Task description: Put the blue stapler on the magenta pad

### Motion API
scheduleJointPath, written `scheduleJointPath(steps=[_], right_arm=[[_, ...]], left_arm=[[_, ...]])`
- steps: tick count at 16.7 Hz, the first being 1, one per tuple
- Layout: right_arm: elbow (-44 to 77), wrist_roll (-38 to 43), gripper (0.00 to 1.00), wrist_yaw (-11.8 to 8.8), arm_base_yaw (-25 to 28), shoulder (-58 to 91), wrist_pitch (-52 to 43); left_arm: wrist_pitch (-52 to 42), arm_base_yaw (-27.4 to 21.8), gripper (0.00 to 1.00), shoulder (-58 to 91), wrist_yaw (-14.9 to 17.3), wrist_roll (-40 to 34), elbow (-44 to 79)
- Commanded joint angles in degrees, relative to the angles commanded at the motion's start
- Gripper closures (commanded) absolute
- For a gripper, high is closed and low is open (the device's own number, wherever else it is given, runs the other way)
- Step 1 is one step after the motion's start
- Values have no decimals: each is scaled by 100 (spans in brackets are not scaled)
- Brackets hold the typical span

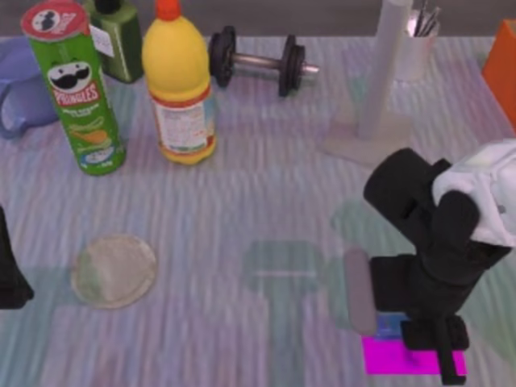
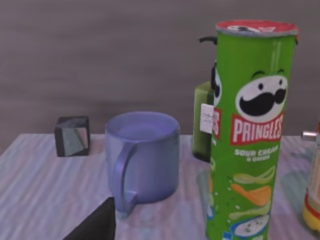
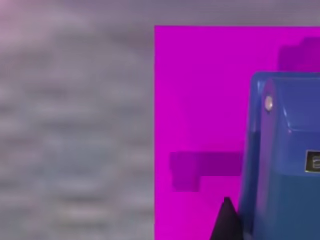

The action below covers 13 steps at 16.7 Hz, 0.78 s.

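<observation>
The magenta pad (image 1: 387,355) lies at the table's front right; in the right wrist view the pad (image 3: 200,100) fills the middle. The blue stapler (image 1: 391,325) sits over the pad's back edge, mostly hidden under my right gripper (image 1: 435,347). In the right wrist view the stapler (image 3: 285,165) looms large, and one black fingertip (image 3: 227,220) presses against its side. That gripper is shut on the stapler. I cannot tell whether the stapler touches the pad. My left gripper (image 1: 10,274) is parked open at the table's left edge.
A Pringles can (image 1: 72,89), yellow bottle (image 1: 179,89), green bottle (image 1: 121,36), blue mug (image 2: 142,155) and dumbbell (image 1: 258,60) stand along the back. A white stand (image 1: 375,105) rises at back right. A grey disc (image 1: 113,270) lies front left.
</observation>
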Motion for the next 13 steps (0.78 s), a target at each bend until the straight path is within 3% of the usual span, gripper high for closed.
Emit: scheduleJointPath(steps=[7, 13], right_arm=[[-254, 6, 100, 2, 9, 143, 355], [-254, 6, 55, 2, 9, 143, 355]], left_arm=[[0, 0, 0, 0, 0, 0, 0], [0, 0, 0, 0, 0, 0, 0]])
